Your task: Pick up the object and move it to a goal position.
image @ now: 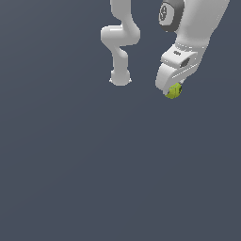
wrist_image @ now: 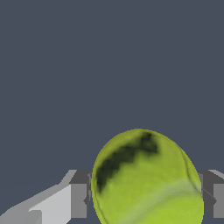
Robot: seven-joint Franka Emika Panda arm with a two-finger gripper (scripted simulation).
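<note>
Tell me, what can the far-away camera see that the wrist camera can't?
Only the exterior view shows parts of the white arm bending down from above, and how tiny the ball looks at the gripper tip.

Only the wrist view shows the ball up close: a dark smudge on top, a pale curved stripe lower down, and a grey finger pressed on each side.

Both show the same yellow-green ball held between the jaws, with plain dark grey all around.
</note>
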